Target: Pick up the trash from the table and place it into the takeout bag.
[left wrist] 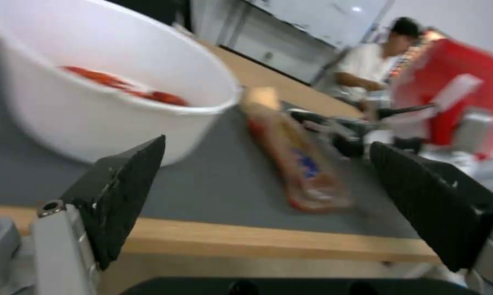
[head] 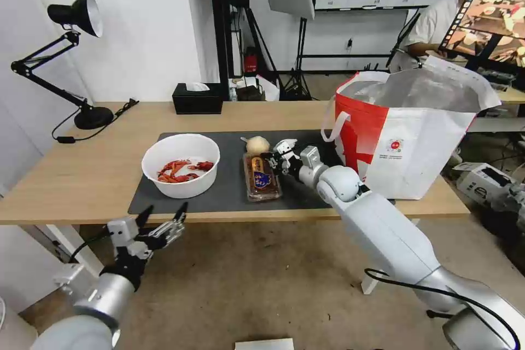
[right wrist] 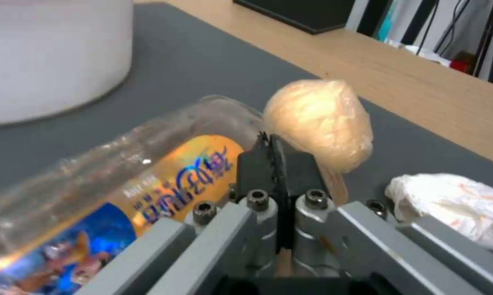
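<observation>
table [head: 82, 175]: light-wood desk carrying a dark grey mat [head: 219, 197].
bowl [head: 181, 164]: white, round, red crayfish shells inside; on the mat's left part.
tray [head: 261, 176]: clear plastic, orange-and-blue label; lies mid-mat, just right of the bowl.
beige lump [head: 257, 145]: touching the tray's far end.
tissue [right wrist: 454, 207]: crumpled, white; on the mat near the lump.
takeout bag [head: 404, 136]: red-and-white, foil-lined; upright at the table's right end.
right gripper [head: 272, 163]: low over the mat at the tray's right edge; fingers [right wrist: 273, 164] pressed together, whether they pinch the tray's rim cannot be told.
left gripper [head: 164, 219]: short of the table's near edge, above table height, in front of the bowl; fingers [left wrist: 121, 192] spread wide, holding nothing.
tissue box [head: 197, 98]: black, at the far edge.
</observation>
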